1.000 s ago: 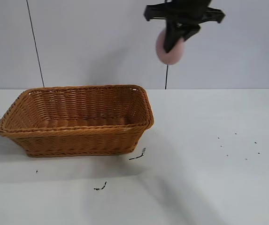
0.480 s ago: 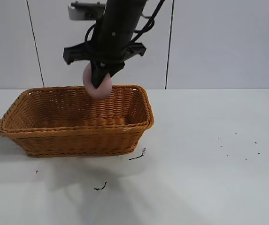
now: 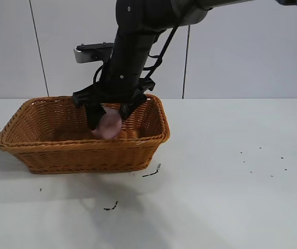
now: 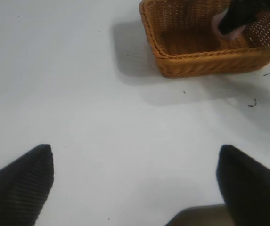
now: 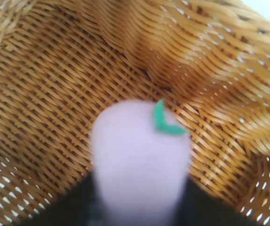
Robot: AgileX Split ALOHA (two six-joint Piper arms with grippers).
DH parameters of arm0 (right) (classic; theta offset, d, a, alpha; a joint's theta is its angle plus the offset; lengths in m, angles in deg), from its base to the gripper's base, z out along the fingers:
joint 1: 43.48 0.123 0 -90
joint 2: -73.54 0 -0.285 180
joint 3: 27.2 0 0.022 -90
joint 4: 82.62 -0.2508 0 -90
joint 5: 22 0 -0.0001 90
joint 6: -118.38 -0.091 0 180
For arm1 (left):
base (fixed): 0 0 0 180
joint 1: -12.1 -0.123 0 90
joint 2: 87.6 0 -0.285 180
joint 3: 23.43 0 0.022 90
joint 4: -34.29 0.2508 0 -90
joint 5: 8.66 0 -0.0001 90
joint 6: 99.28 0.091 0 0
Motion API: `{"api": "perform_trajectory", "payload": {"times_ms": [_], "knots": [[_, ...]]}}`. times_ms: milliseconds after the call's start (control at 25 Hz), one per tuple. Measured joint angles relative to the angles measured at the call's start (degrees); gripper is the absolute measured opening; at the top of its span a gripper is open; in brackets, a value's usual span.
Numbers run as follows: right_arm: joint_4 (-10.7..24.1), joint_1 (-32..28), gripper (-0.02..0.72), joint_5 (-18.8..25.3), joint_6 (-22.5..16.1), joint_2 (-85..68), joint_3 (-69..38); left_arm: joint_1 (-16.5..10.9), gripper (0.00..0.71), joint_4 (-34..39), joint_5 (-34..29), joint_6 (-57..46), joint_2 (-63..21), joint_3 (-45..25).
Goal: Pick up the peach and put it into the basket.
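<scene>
The pale pink peach with a small green leaf is inside the orange-brown wicker basket, towards its right end and just above the floor. My right gripper reaches down into the basket, its black fingers spread open on either side of the peach. In the right wrist view the peach fills the gap between the dark fingers over the woven basket floor. My left gripper hangs open over bare table, far from the basket.
Small dark scraps lie on the white table in front of the basket, with a few specks further right. A pale panelled wall stands behind.
My right arm has swung left and dropped from high above the table into the basket with the peach. Its fingers, shut on the peach before, now stand apart.
</scene>
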Motion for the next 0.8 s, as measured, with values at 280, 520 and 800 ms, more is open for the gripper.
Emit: {"api": "perform_trajectory", "payload": {"times_ms": [280,520,800], "knots": [[-0.43,-4.21,0.689,2.55,-0.25,-1.63,3.81,0.00,0.692,0.00,0.00,0.00,0.00,0.00],[-0.26,-16.24,0.689,4.61,-0.50,-1.70,6.98,0.00,0.692,0.00,0.00,0.00,0.00,0.00],[-0.15,-27.63,0.690,8.61,-0.50,-1.70,6.98,0.00,0.692,0.00,0.00,0.00,0.00,0.00]]}}
